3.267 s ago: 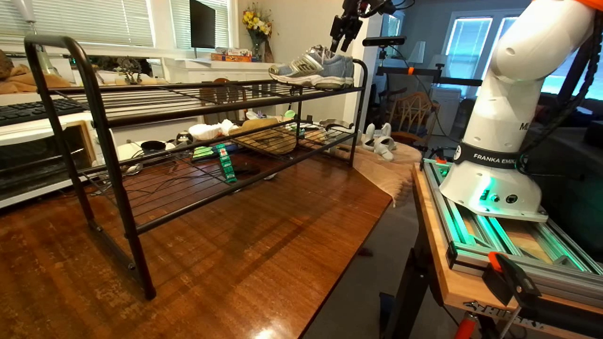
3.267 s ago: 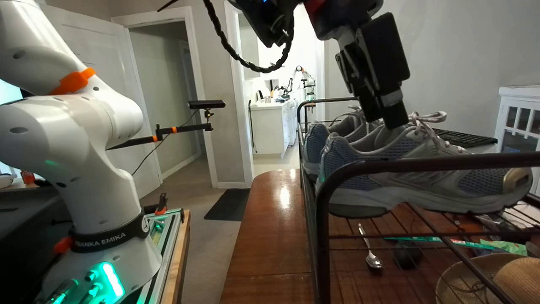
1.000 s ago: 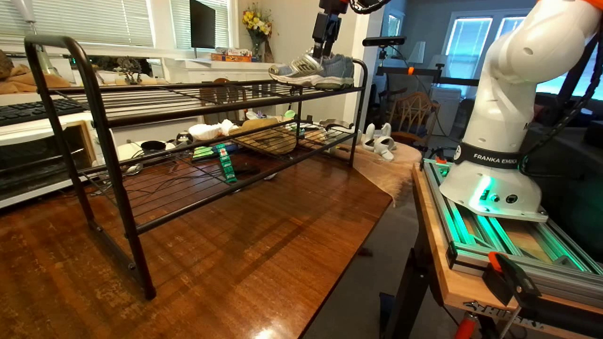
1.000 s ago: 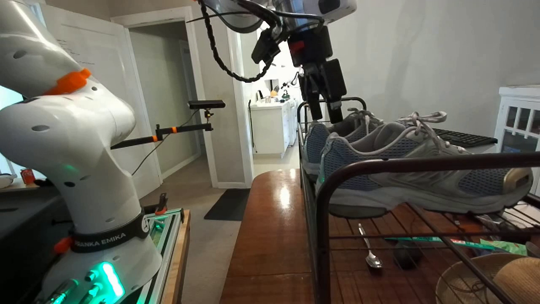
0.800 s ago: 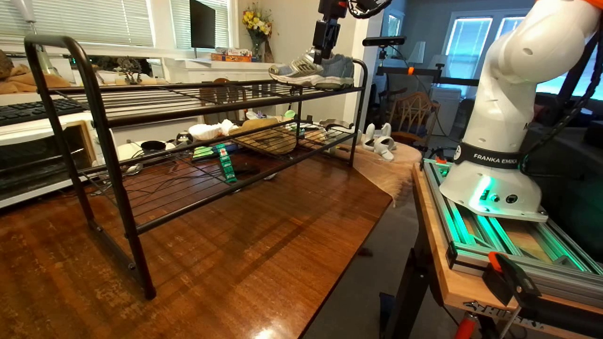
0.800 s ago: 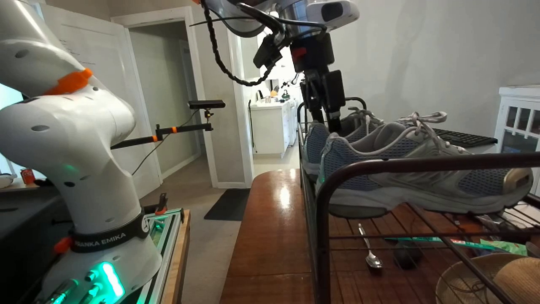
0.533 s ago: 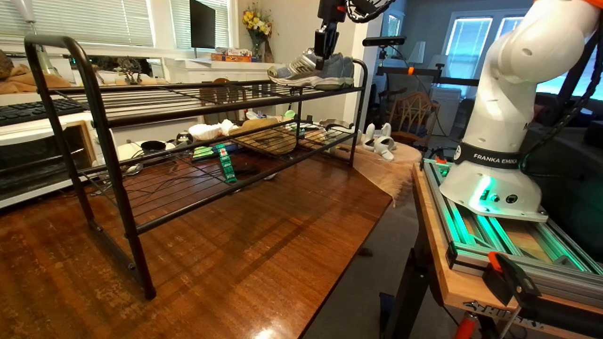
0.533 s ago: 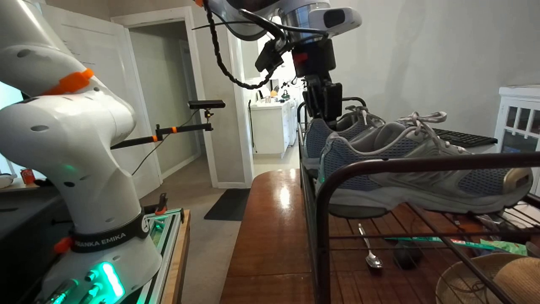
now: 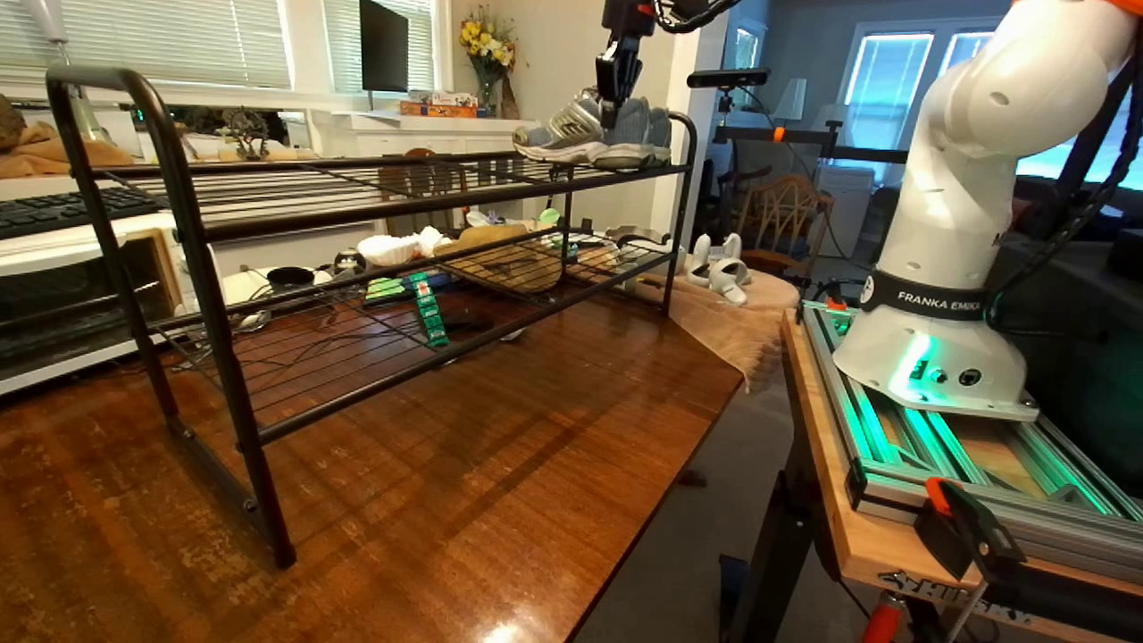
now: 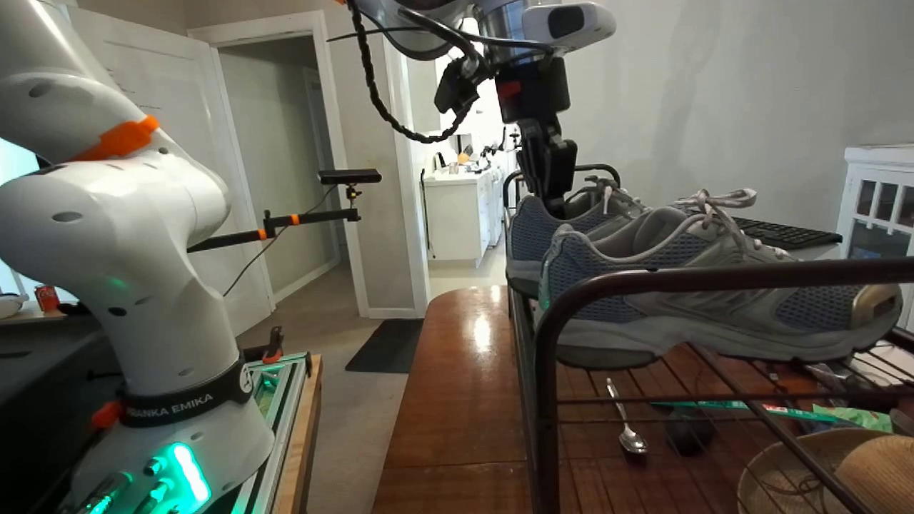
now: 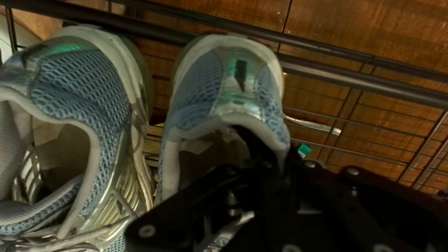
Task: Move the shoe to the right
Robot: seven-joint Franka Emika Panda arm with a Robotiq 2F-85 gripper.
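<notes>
You're pinching the shoe (image 11: 231, 101) by one side of its collar, the gripper (image 10: 555, 205) tightly straddling that edge. You're holding it at the top level of the rack (image 9: 384, 208), the other shoe (image 11: 87, 87) resting just beside it.

Both exterior views look along the wire shoe rack (image 9: 429, 200) from opposite ends and share the Franka arm (image 10: 121, 228); the wrist view peers closely down at running shoes (image 11: 224, 77).
</notes>
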